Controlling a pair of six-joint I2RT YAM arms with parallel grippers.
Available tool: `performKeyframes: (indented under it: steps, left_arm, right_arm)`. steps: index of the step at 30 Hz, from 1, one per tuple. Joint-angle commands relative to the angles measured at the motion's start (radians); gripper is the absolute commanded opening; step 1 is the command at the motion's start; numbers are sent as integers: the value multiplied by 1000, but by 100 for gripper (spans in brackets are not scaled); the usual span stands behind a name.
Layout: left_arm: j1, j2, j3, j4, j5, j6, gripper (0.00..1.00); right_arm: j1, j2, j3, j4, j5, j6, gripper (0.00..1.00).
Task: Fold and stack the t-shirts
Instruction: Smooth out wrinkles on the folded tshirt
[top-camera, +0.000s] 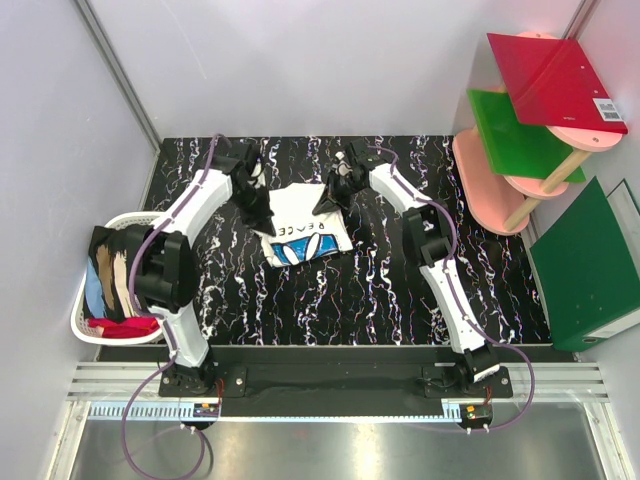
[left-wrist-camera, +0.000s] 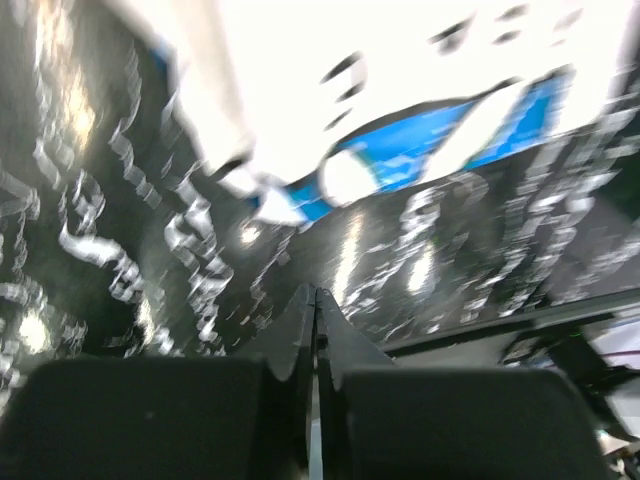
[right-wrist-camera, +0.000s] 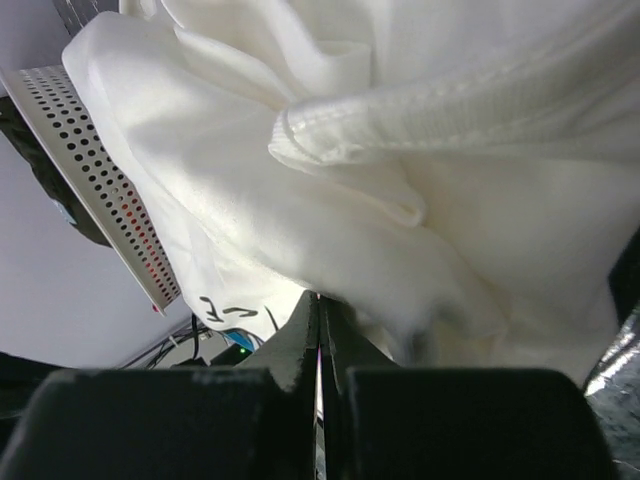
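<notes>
A cream-white t-shirt (top-camera: 300, 235) with dark lettering and a blue print lies partly folded on the black marbled table (top-camera: 380, 290). My right gripper (top-camera: 325, 205) is at its far right corner. In the right wrist view that gripper (right-wrist-camera: 319, 296) is shut on a bunched fold of the white t-shirt (right-wrist-camera: 450, 200). My left gripper (top-camera: 268, 228) is at the shirt's left edge. In the blurred left wrist view it (left-wrist-camera: 316, 292) is shut with nothing between its jaws, and the t-shirt (left-wrist-camera: 400, 70) lies just ahead of it. More t-shirts, black-and-tan (top-camera: 112, 265), blue and red (top-camera: 125, 327), sit in the basket.
A white perforated laundry basket (top-camera: 92, 325) stands at the table's left edge. A pink tiered stand (top-camera: 490, 185) at the back right carries a red board (top-camera: 555, 80) and a green board (top-camera: 515, 135). Another green board (top-camera: 590, 265) leans at the right.
</notes>
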Motion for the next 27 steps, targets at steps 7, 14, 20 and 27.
performKeyframes:
  steps: [7,14,20,27]
  left_arm:
    - [6,313,142,139,140,-82,0]
    - [58,351,76,65,-29,-94,0]
    - [70,278,102,57,-81,-79,0]
    - [43,45,136,177,-30,-46,0]
  right_arm:
    - [-37,-50,-11,-16,42,-13,0]
    - [-42,-53,-31,-22,72,-21,0]
    - [-43,-79,-15,-29,88,-27,0]
    - [-45,-255,-4,-30,224,-176,0]
